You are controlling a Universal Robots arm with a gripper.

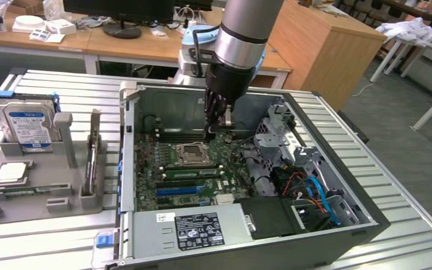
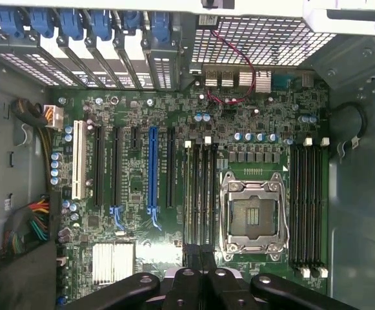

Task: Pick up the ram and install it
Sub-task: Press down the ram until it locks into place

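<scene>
On the worktop (image 1: 51, 247), ribbed silver metal slats: open PC case (image 1: 366, 225) at the centre of the exterior view, grey fixture (image 1: 43, 197) at the exterior view's left.

Room: wooden desks (image 1: 66, 36) along the top of the frame with a monitor foot (image 1: 122, 29) and white boxes, a wooden cabinet (image 1: 321, 45) at upper right, grey floor, and a white cloth (image 1: 411, 28) on a table in the top right corner.

Arm reaches down into the case. Fingers (image 1: 217, 126) are clenched, tips together, over the motherboard (image 2: 135, 187) by the end of the memory slots (image 2: 200, 194) beside the empty CPU socket (image 2: 250, 216). Nothing sits between the tips.

Ram (image 1: 94, 157): looks like the narrow green strip in the fixture's low front holder, well apart from the fingers. A taller card also stands upright at the fixture's right. Can't tell more.

Same fixture: hard drive (image 1: 27, 126) upright, blue label, text unreadable. Square silver processor (image 1: 9, 171) lies flat below it.

Power supply (image 1: 148, 236) sits at the bottom of the case; its black sticker (image 1: 198, 229) has white print, not legible. Blue and orange cables (image 1: 314, 188) at lower right.
</scene>
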